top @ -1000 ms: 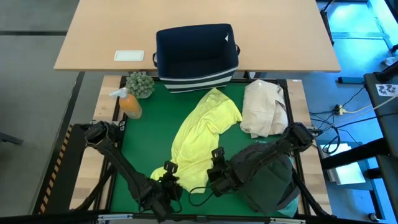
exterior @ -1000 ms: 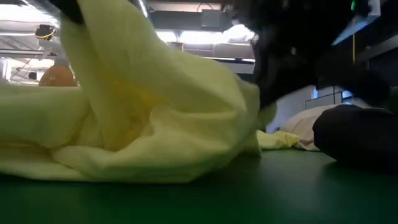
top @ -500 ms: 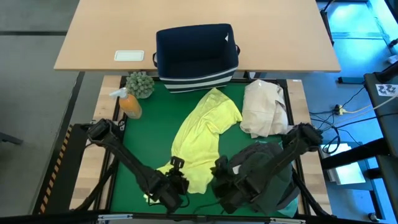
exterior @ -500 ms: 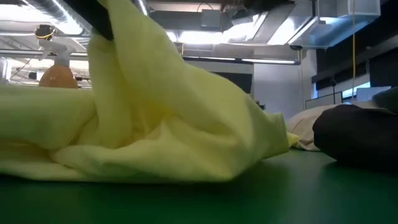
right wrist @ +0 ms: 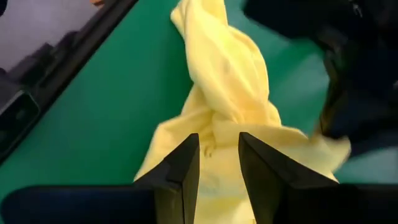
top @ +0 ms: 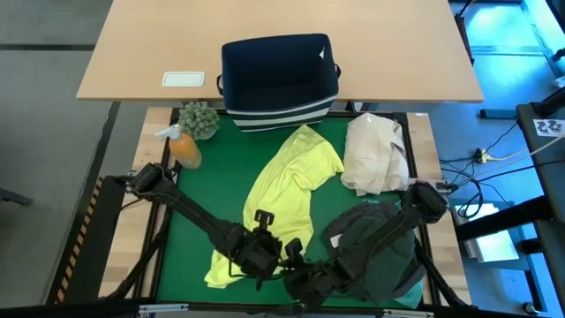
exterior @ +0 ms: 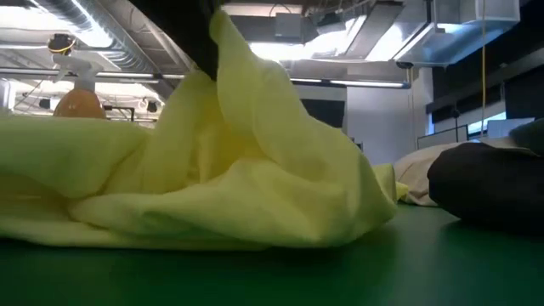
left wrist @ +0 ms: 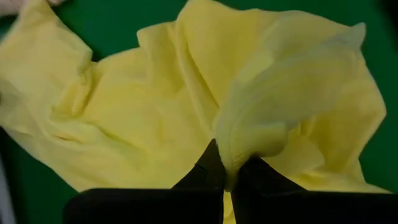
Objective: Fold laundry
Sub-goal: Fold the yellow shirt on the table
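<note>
Left claw [left wrist: 227,180] is pinched tight on a fold of the yellow shirt [top: 282,190] near the front of the green surface [top: 207,194] — prob lifting that edge to fold it. Right claw [right wrist: 214,168] sits just beside w/ fingers apart, holding nothing.

Yellow-green shirt [top: 281,199] crumpled beside seemingly dark garments [top: 381,243]

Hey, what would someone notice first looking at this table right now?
The bright yellow-green shirt sprawled across the green mat, its near end pinched in the left pincer. Beside it the right pincer stands open, and a dark garment pile fills the near right corner.
</note>
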Robot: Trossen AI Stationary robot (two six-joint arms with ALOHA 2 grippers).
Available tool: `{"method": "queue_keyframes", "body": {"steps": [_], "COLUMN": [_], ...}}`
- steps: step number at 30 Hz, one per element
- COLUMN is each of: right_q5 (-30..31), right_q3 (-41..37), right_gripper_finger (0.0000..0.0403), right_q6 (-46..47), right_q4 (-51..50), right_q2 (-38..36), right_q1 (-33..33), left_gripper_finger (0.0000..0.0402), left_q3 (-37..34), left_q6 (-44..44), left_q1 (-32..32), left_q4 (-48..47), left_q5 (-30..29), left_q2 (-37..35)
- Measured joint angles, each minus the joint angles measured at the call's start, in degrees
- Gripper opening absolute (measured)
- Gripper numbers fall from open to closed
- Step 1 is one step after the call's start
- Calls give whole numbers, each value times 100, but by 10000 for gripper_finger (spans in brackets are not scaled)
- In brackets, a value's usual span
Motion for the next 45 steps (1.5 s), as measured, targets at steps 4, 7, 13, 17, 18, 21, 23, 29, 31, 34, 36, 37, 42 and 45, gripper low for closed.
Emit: {"method": "queue_keyframes", "body": {"steps": [4, 7, 13, 17, 18, 21, 23, 29, 31, 34, 36, 37, 42, 45], "right_q5": [-6, 43, 69, 153, 195, 271, 313, 344, 478, 503, 503, 499, 519, 615], "right_q3": [0, 0, 14, 66, 66, 68, 68, 70, 87, 92, 92, 92, 90, 90], "right_gripper_finger": [113, 113, 113, 113, 113, 113, 113, 113, 113, 113, 113, 113, 113, 113], "right_q6": [-204, -361, -616, -717, -755, -791, -854, -947, -1125, -1365, -1376, -1348, -1095, -1050], "right_q4": [157, 170, 157, 117, 53, -144, -288, -791, -823, -910, -992, -1034, -1045, -961], "right_q2": [195, 308, 371, 371, 371, 371, 371, 371, 360, 343, 345, 345, 345, 345], "right_q1": [-4, -42, -148, -192, -205, -238, -264, -211, -160, -81, -53, -43, -40, -39], "left_gripper_finger": [0, 0, 0, 0, 0, 0, 0, 0, 0, 0, 0, 0, 0, 0], "left_q3": [0, 0, 0, 0, 0, 0, 1, 2, 2, -4, -4, -4, -4, -4], "left_q6": [2, 26, 311, 545, 566, 577, 670, 1080, 1270, 1570, 1684, 1720, 1881, 2070], "left_q1": [201, 320, 556, 687, 704, 753, 790, 835, 841, 830, 824, 824, 824, 824], "left_q4": [32, 57, 335, 366, 338, 288, 246, -117, -202, -303, -299, -287, 27, 205], "left_q5": [263, 396, 642, 833, 831, 840, 931, 1128, 1247, 1439, 1566, 1589, 1676, 1985], "left_q2": [0, 0, -5, -8, -11, -13, -13, -13, 0, 17, 13, 13, 13, 11]}}
